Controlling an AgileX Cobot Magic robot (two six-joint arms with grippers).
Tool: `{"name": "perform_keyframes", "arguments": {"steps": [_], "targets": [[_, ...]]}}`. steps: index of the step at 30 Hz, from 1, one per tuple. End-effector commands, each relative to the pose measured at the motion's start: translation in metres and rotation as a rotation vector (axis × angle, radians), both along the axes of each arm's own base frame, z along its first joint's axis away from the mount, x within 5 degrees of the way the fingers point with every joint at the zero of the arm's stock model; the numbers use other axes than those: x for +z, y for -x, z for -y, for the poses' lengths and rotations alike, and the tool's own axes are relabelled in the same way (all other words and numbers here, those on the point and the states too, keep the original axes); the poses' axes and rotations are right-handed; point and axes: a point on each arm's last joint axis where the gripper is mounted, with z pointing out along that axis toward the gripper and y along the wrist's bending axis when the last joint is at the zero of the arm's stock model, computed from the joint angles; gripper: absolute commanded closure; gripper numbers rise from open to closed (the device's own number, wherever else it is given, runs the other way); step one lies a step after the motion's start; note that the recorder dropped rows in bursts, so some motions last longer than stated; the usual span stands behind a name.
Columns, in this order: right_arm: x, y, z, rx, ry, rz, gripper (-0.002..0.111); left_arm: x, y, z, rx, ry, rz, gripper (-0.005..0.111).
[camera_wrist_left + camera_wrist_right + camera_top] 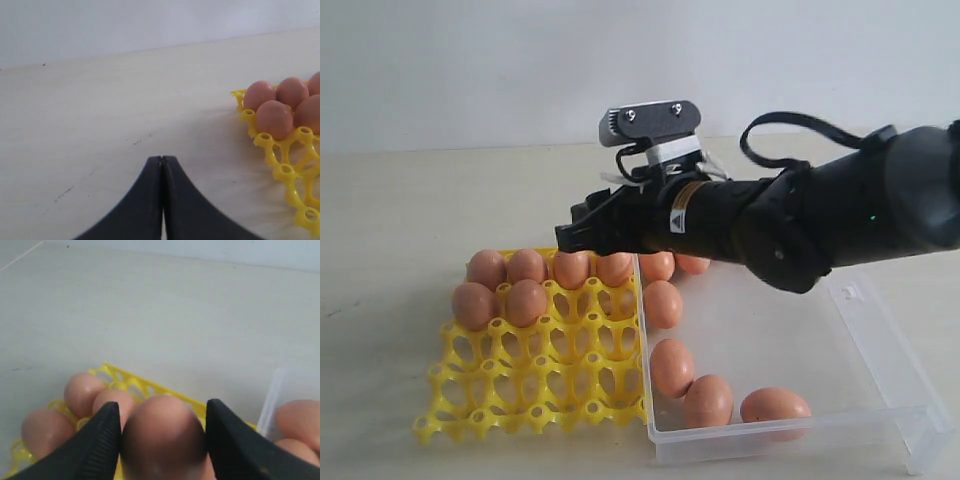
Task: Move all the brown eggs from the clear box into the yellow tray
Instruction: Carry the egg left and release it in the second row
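Blurred and cut off at the picture's edge: the egg in the right gripper above the yellow tray. Half hidden under the arm, just beside the tray's far corner: two eggs.

The brown eggs looked matt and smooth; the yellow tray was shiny moulded plastic, the clear box glossy transparent plastic, the tabletop pale, dull, faintly scuffed.

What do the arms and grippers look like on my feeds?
The right arm is glossy black with a brown-gold band, a white triangle label, a looping black cable and a grey camera module on a white bracket. Both the right gripper and the left gripper have smooth black tapered fingers.
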Motion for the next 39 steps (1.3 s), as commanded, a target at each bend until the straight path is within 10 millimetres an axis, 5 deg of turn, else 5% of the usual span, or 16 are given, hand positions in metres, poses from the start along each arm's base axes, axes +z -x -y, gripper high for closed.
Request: {"name": "perform_keyframes", "arguments": {"steps": [1,19,24,30,39], "targets": [[-0.019,0.002,-0.015,0.078,-0.129,-0.051,0.108,0.003,0.0,0.0,0.0,0.007,0.018,0.107],[-0.052,0.005,-0.022,0.154,-0.138,-0.095,0.106,0.003,0.0,0.0,0.0,0.007,0.018,0.107],[-0.057,0.005,-0.022,0.152,-0.127,-0.104,0.09,0.003,0.0,0.0,0.0,0.007,0.018,0.107],[-0.057,0.004,-0.022,0.151,-0.12,-0.095,0.057,0.003,0.0,0.0,0.0,0.009,0.018,0.107],[-0.05,0.004,-0.02,0.14,-0.101,-0.093,0.053,0.003,0.0,0.0,0.0,0.007,0.018,0.107]]}}
